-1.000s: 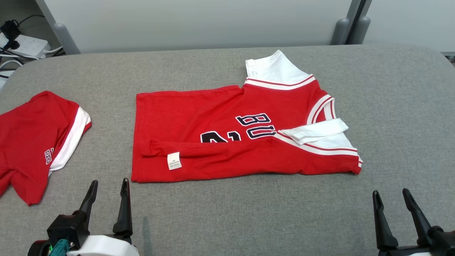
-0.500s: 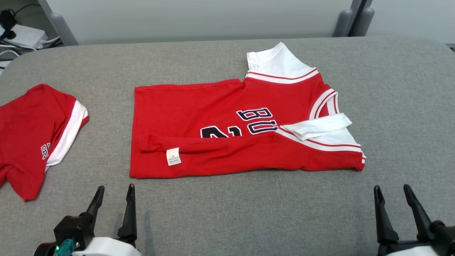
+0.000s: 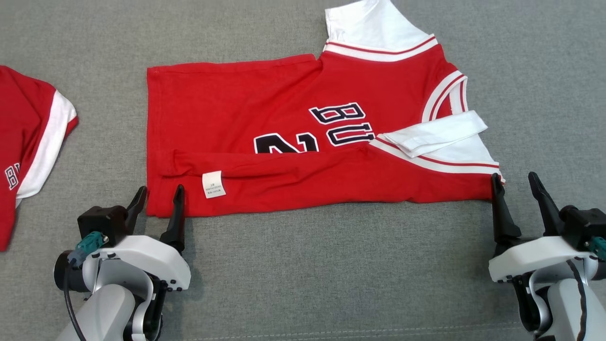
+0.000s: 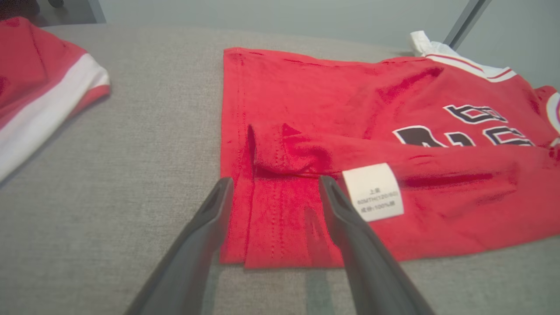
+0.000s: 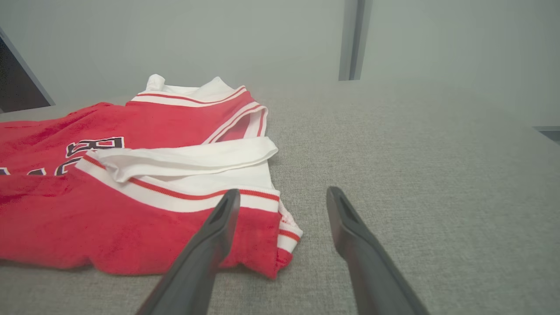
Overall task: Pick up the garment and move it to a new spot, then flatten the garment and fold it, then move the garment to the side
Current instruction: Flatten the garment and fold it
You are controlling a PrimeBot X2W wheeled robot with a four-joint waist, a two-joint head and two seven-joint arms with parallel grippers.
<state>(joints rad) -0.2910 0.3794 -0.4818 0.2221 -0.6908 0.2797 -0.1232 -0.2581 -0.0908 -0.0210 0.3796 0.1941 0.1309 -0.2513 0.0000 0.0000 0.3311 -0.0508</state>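
One grey desk (image 3: 303,284), covered in a coarse woven cloth, is seen beneath everything. Two red knit garments are counted. The garment (image 3: 265,113) of the task is laid flat at the middle of the desk as a long rectangle, its near edge folded over into a doubled band. Dark letters and numerals outlined in white are printed on it. Two white sleeves with red-striped trim are shown at its right end, one far, one near and folded across. The second red garment (image 3: 23,123), with a white band, is left rumpled at the left edge, well apart. Two pale, smooth-shelled arms are seen, the left arm (image 3: 128,265) and the right arm (image 3: 544,265). The left jaws are held wide astride the garment's near left corner. The right jaws are held wide at its near right corner, one dark tapered finger by the hem, the other over bare desk. Nothing is gripped. One small white rectangular label (image 3: 213,184) is sewn on the folded band, just right of the left jaws.
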